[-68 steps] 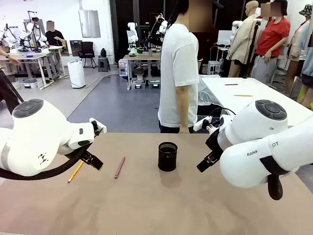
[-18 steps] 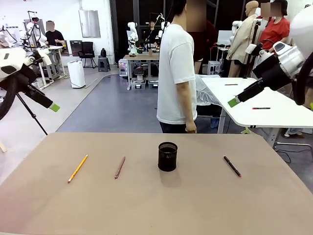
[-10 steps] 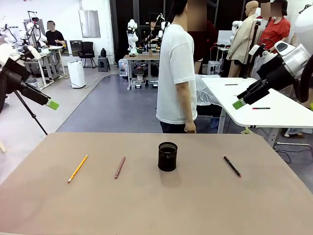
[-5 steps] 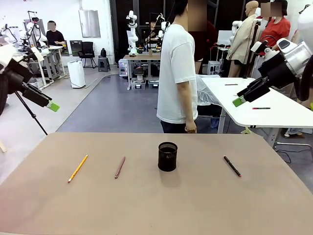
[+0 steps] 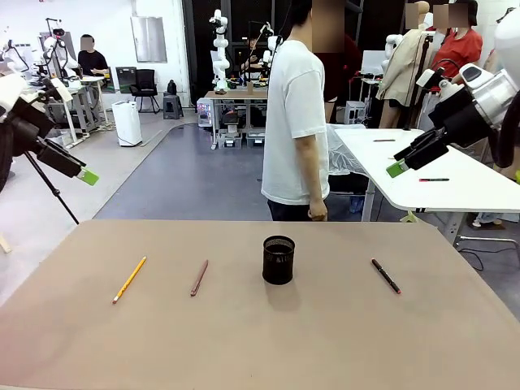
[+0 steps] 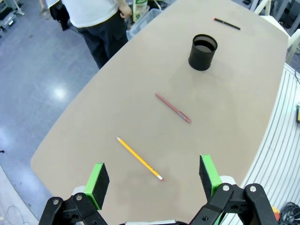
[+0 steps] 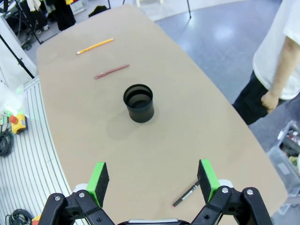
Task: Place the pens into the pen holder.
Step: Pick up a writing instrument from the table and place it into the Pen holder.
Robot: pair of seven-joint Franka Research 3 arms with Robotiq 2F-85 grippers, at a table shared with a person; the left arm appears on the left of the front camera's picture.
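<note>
Tan desk (image 5: 244, 341): matte, smooth, rounded corners; near edge cut off by the frame bottom in front view. Person (image 5: 296, 122) in white tee & dark trousers stands side-on at the far edge, just behind the pen holder, arm hanging, hand off the desk. White desk (image 5: 455, 191) sits farther back on the R; bits on it too small to make out.

L gripper (image 5: 81, 172) hangs high off the L side, well clear of the tan desk, jaws spread wide, only air btwn its green pads (image 6: 97, 180). R gripper (image 5: 400, 166) hangs high on the R, overlapping the white desk in front view, jaws wide too, holding nothing. Both arms mostly cut off by the frame sides.

Pen holder (image 5: 279, 260): black mesh cylinder, upright, mid-desk, open top, inside dark. All pens lie flat outside it, open desk btwn each & the holder: yellow-orange pencil (image 5: 129, 279) farthest L, slim reddish-brown pen (image 5: 199, 278) btwn pencil & holder, black pen (image 5: 386, 276) well apart on the R, one end reddish in R wrist view.
</note>
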